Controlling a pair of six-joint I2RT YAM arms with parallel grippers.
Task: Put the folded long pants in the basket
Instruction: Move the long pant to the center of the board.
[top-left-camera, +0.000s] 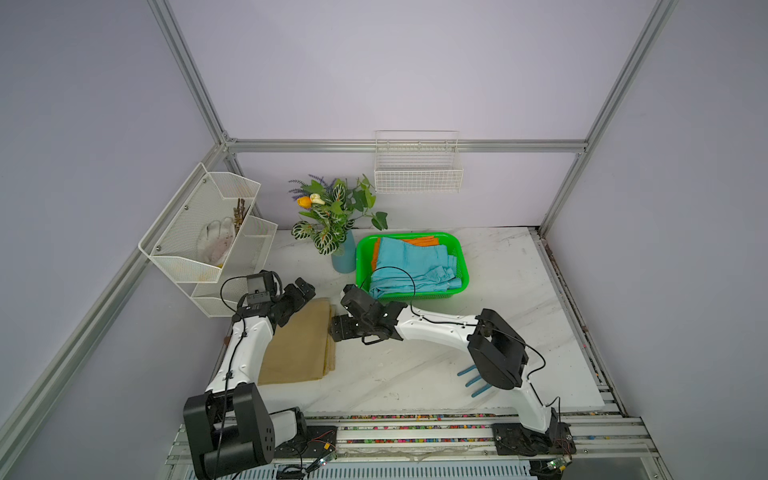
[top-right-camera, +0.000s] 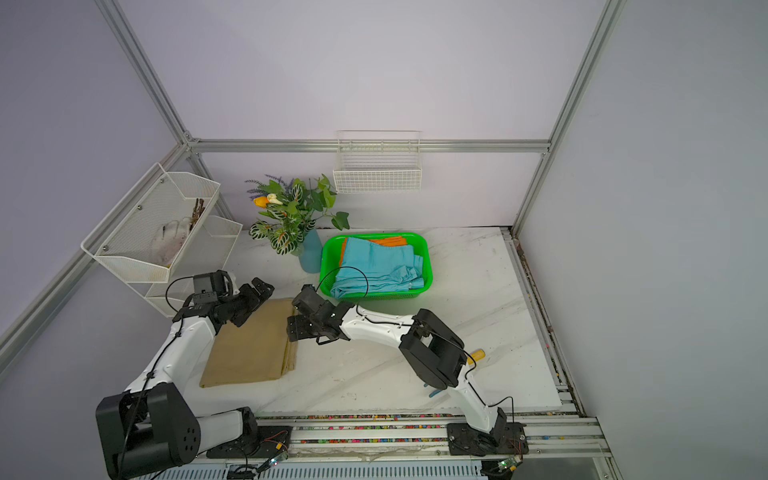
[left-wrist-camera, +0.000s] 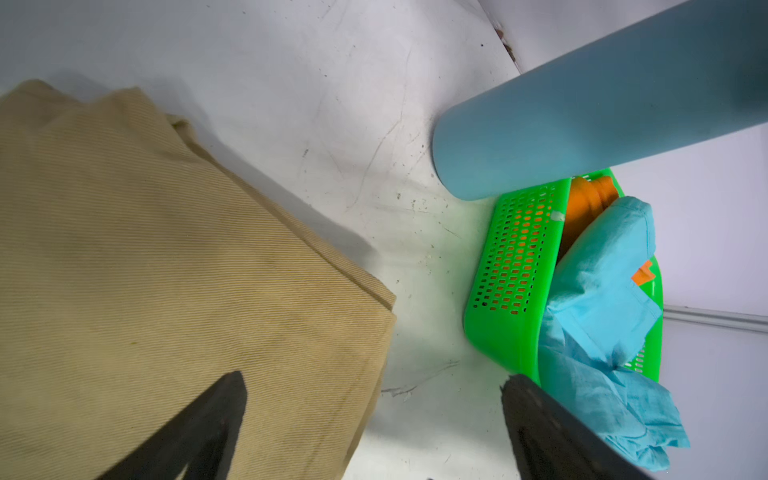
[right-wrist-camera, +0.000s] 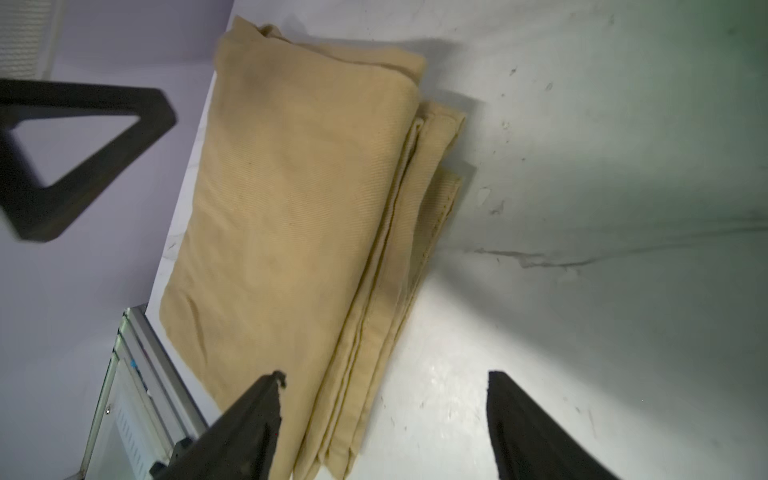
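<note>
Now tan pants (top-left-camera: 297, 345) between left end effector (left-wrist-camera: 374, 380) and right end effector (right-wrist-camera: 384, 374), both open, empty; long edge beside right.

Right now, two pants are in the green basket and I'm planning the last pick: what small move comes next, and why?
Probably lower the right gripper onto the layered edge of the tan pants and close. Its jaws stand open at that edge, holding nothing; the left gripper is open, at the far end.
</note>
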